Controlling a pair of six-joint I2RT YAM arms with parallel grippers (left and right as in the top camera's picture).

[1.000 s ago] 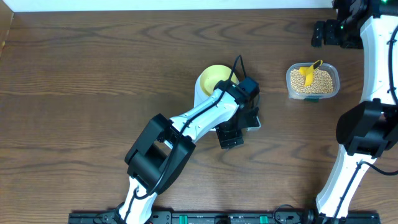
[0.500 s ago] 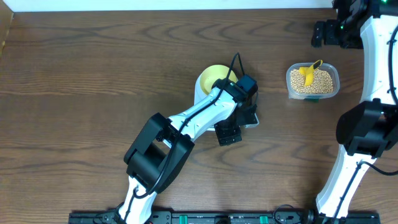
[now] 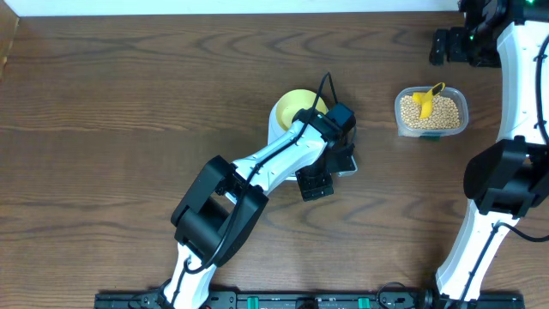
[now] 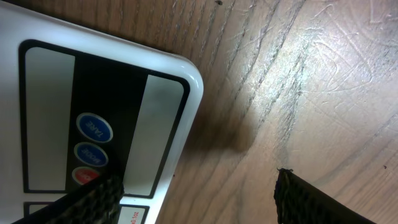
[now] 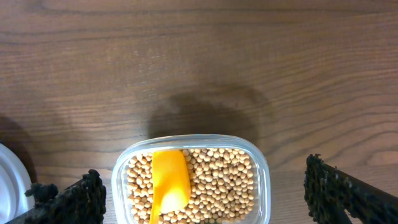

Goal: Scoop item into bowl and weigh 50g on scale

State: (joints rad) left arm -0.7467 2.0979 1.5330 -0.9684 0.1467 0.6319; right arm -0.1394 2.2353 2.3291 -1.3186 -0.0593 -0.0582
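Observation:
The pale-yellow bowl [image 3: 294,105] stands on the white scale [image 3: 275,130], which my left arm mostly covers. My left gripper [image 3: 316,184] hangs low at the scale's near corner, open, nothing between its fingers. In the left wrist view the scale [image 4: 163,106] shows its blue and red buttons, and the left gripper [image 4: 199,202] straddles that corner. The tan beans [image 3: 442,117] fill a clear tub [image 3: 461,110] with a yellow scoop [image 3: 422,101] lying in them. My right gripper [image 5: 205,199] is open above the beans [image 5: 224,183] and scoop [image 5: 169,180]; from overhead the right gripper [image 3: 448,47] is behind the tub.
The brown wooden table [image 3: 129,103] carries only the scale and the tub [image 5: 193,140]. A white curved edge [image 5: 9,183] shows at the left border of the right wrist view. The right arm's base [image 3: 387,299] stands at the right side.
The left gripper shifted a little towards the bowl and the scale's corner, then held still. The right arm has not moved.

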